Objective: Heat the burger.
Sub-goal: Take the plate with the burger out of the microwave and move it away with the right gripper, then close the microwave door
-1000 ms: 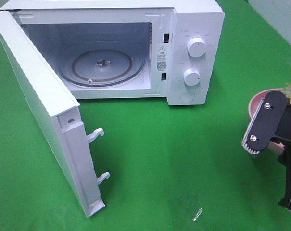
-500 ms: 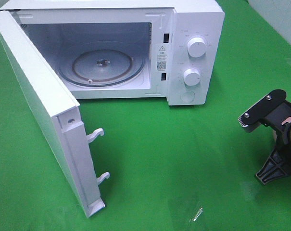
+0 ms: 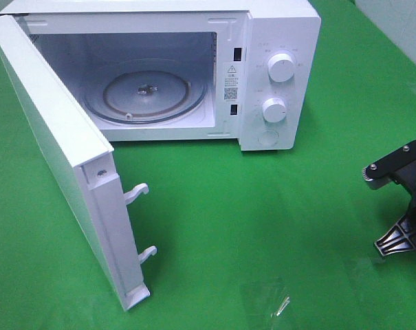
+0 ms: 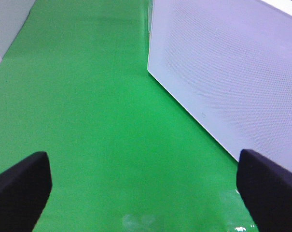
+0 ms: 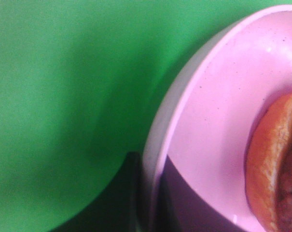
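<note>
The right gripper (image 5: 148, 193) is clamped narrow on the rim of the pink plate (image 5: 218, 121), which carries the burger (image 5: 276, 164) at the frame's lower right. The left gripper (image 4: 143, 186) gapes wide beside the microwave door (image 4: 223, 72). The microwave (image 3: 276, 41) cavity holds only its glass turntable (image 3: 146, 93)

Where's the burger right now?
Only the right wrist view shows the burger: it sits on the pink plate, whose rim the right gripper pinches, off to the microwave's right.
</note>
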Tool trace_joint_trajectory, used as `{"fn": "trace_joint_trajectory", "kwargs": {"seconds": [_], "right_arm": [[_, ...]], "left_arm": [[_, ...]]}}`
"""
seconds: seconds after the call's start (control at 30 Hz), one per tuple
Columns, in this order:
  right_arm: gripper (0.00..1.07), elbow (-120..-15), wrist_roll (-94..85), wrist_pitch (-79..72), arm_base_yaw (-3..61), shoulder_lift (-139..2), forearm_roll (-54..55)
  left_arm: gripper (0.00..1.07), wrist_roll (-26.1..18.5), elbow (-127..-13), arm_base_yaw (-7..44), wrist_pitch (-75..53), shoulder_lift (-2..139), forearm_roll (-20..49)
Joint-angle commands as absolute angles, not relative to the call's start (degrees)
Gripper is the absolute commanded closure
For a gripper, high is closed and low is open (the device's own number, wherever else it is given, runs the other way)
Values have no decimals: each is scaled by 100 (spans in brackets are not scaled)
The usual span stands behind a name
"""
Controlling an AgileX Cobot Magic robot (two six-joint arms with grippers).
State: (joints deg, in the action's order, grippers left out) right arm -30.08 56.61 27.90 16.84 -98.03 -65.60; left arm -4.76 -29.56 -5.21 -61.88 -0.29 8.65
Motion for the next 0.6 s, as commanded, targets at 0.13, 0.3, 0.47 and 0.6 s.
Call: {"fn": "trace_joint_trajectory", "kwargs": {"seconds": [0.13,0.3,0.47,0.6], "right_arm": [[102,-3060,5644,2636,1650,-9884,-6600],[92,-3060,5609,2624,1650,-9878,-6337],[77,-3060,5535,2636,1690,-9775,-6211],[65,-3060,5346,2618,1690,-9419,-5901]], "left_arm": [[8,-476,-2962,-527,-6113,-115,865],[8,-476,-2962,-527,-6113,-115,865],[8,-476,-2962,-527,-6113,-115,865],[8,-476,-2962,-527,-6113,-115,865]]}}
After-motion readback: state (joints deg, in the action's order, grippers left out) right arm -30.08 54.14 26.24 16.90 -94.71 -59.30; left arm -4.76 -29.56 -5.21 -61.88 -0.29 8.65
